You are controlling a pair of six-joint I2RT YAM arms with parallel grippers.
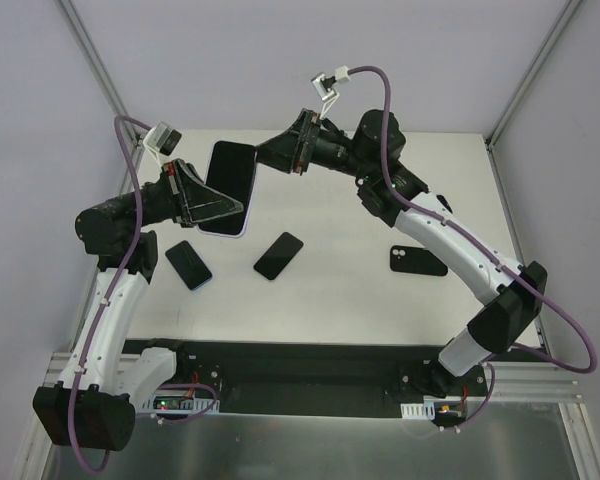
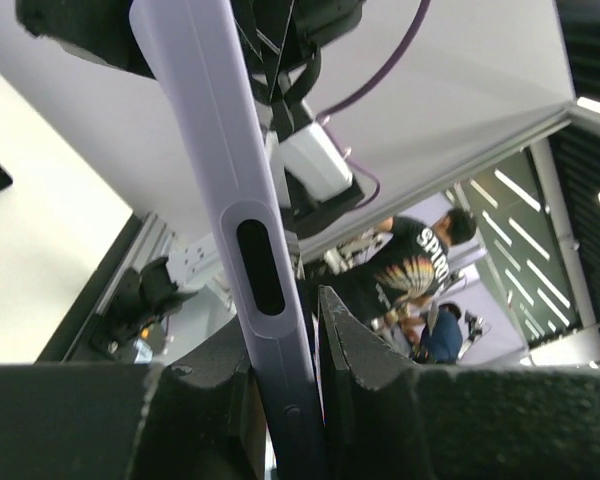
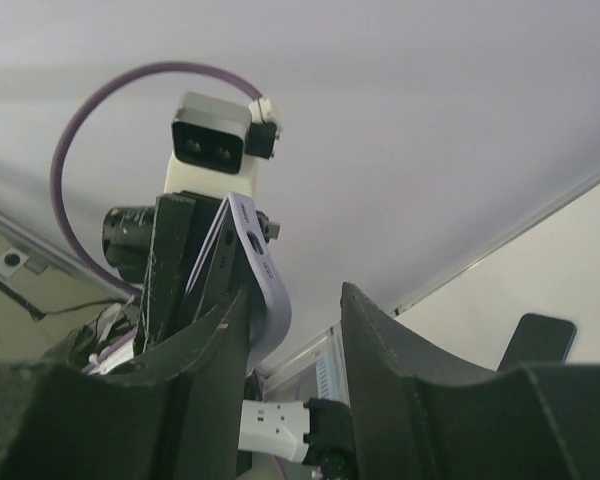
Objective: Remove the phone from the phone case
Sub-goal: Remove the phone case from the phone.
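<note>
Lavender phone case, with the dark phone sitting inside it, is held up above the white table, and the left gripper is clamped tightly on one edge of it. At the opposite upper corner the right gripper has its fingers apart: the corner lies beside one finger and the other finger stays clear of it. Four spare phones lie flat on the table below.
</note>
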